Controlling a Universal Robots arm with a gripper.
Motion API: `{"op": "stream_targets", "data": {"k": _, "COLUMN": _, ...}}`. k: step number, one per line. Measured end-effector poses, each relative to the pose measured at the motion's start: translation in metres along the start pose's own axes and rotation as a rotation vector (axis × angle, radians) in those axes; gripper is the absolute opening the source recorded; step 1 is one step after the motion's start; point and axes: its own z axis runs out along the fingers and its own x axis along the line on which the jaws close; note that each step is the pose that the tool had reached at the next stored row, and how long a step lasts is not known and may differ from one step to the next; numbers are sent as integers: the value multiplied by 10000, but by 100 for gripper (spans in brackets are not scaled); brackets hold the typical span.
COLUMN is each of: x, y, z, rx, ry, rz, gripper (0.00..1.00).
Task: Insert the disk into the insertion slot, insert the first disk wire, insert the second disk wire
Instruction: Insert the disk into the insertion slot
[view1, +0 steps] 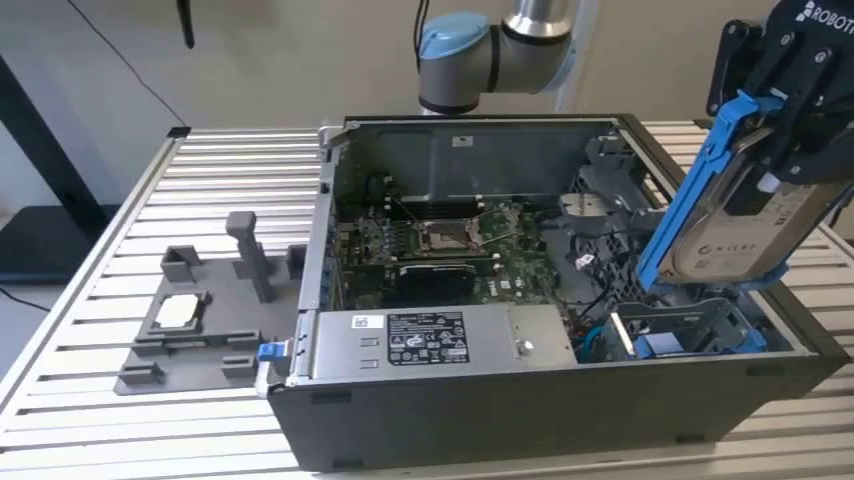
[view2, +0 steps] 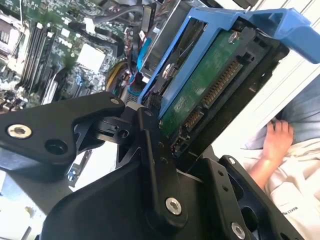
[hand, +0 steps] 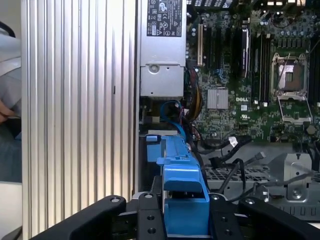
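The disk (view1: 727, 225), a silver-grey drive with a white label in a bright blue frame (hand: 182, 190), hangs tilted above the open computer case's right end in the exterior view. My gripper (view1: 771, 150) is shut on its upper part, black fingers (view2: 150, 145) clamping both sides. The second wrist view shows the disk's green circuit board (view2: 210, 85) and connector edge. The insertion slot (view1: 681, 330), a grey cage with blue parts, stands just under the disk's lower end. Loose black cables (hand: 232, 142) lie inside the case beside the cage; which are the disk wires I cannot tell.
A silver power-supply box (view1: 427, 340) with a white sticker sits along the case's front wall, the motherboard (view1: 441, 240) behind it. A grey fixture (view1: 200, 320) stands on the slatted table at the exterior view's left. A person's hand (view2: 277, 137) rests beside the table.
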Motion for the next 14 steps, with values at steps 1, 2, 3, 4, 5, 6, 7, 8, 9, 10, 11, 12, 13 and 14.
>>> {"op": "stream_targets", "data": {"k": 1, "x": 0, "y": 0, "z": 14, "rx": 4, "ry": 0, "rz": 0, "gripper": 33}}
{"op": "stream_targets", "data": {"k": 2, "x": 0, "y": -1, "z": 28, "rx": 7, "ry": 1, "rz": 0, "gripper": 33}}
{"op": "stream_targets", "data": {"k": 3, "x": 0, "y": -1, "z": 41, "rx": 9, "ry": 3, "rz": 0, "gripper": 33}}
{"op": "stream_targets", "data": {"k": 4, "x": 0, "y": -2, "z": 56, "rx": 10, "ry": 1, "rz": 0, "gripper": 33}}
{"op": "stream_targets", "data": {"k": 5, "x": -1, "y": -2, "z": 69, "rx": 10, "ry": 1, "rz": 0, "gripper": 33}}
{"op": "stream_targets", "data": {"k": 6, "x": -1, "y": -3, "z": 82, "rx": 10, "ry": 1, "rz": 0, "gripper": 33}}
{"op": "stream_targets", "data": {"k": 7, "x": -1, "y": -3, "z": 95, "rx": 10, "ry": 1, "rz": -1, "gripper": 33}}
{"op": "stream_targets", "data": {"k": 8, "x": -1, "y": -3, "z": 108, "rx": 10, "ry": 1, "rz": 0, "gripper": 33}}
{"op": "stream_targets", "data": {"k": 9, "x": -1, "y": -4, "z": 121, "rx": 10, "ry": 0, "rz": 0, "gripper": 33}}
{"op": "stream_targets", "data": {"k": 10, "x": -1, "y": -5, "z": 133, "rx": 10, "ry": 1, "rz": 0, "gripper": 33}}
{"op": "stream_targets", "data": {"k": 11, "x": -2, "y": -5, "z": 144, "rx": 10, "ry": 0, "rz": 1, "gripper": 33}}
{"op": "stream_targets", "data": {"k": 12, "x": -2, "y": -5, "z": 155, "rx": 10, "ry": 1, "rz": 0, "gripper": 33}}
{"op": "stream_targets", "data": {"k": 13, "x": -1, "y": -6, "z": 166, "rx": 10, "ry": 1, "rz": 1, "gripper": 33}}
{"op": "stream_targets", "data": {"k": 14, "x": -2, "y": -6, "z": 176, "rx": 10, "ry": 1, "rz": 1, "gripper": 33}}
